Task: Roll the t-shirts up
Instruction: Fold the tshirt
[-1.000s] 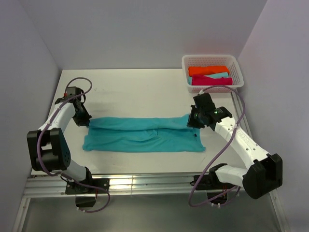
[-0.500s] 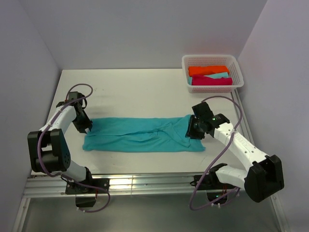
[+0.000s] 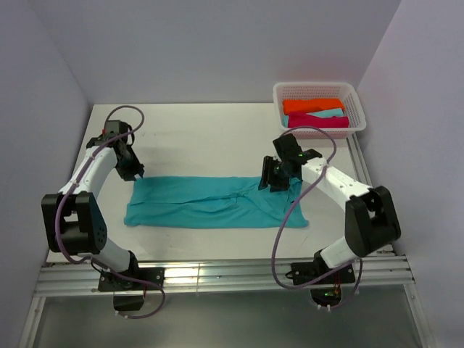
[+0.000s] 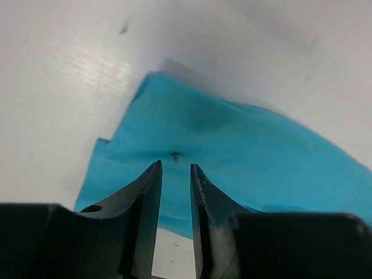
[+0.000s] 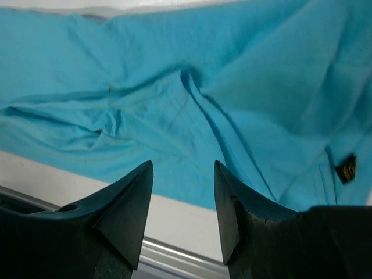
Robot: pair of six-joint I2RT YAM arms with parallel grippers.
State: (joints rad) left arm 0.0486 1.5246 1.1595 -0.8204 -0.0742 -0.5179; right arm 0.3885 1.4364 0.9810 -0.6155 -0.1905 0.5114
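Plainly, the turquoise t-shirt point(image 3: 210, 203) lies folded lengthwise on the table point(image 3: 210, 138). The left gripper point(image 4: 175, 165) is slightly parted, the right gripper point(image 5: 182, 164) wider, both empty above it. The shirt's small dark tag point(image 5: 347, 168) is unreadable.

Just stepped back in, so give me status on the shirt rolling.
Left gripper open, empty, at left end of tee. Right gripper open, empty, over right end. Tee flat in a long strip, unrolled. Nothing in the way.
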